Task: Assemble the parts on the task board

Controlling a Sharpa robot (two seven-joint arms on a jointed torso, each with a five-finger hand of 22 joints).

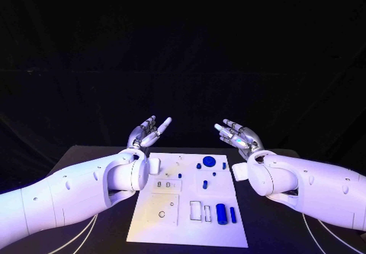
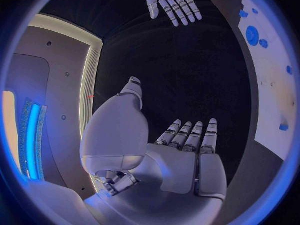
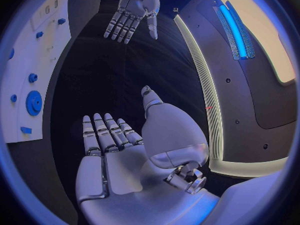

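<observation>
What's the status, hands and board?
Left hand open, right hand open, both raised beyond the board. Blue parts lie on it, untouched. Nothing in the way.

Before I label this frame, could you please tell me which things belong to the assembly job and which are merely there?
Job:
task board
blue parts
left robot hand, open
right robot hand, open

Merely there:
black table
</observation>
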